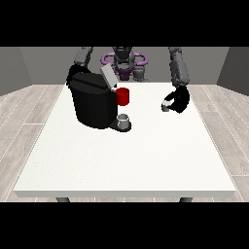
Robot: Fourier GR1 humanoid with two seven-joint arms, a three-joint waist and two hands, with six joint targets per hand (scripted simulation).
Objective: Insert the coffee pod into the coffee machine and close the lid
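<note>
The black coffee machine (92, 104) stands on the table's left half, and its grey lid (107, 76) is tilted up and open. A small grey cup (124, 119) sits on its base at the front. The hand at the view's right (178, 99) is low over the table, well to the right of the machine, with its fingers curled round the small pale coffee pod (166, 107). The hand at the view's left (73, 74) is behind the machine's back left corner and mostly hidden by it.
The machine's red pod holder sticks out from its right side, above the grey cup. The white table (121, 165) stretches wide towards the camera. The robot's torso (124, 61) is at the far edge.
</note>
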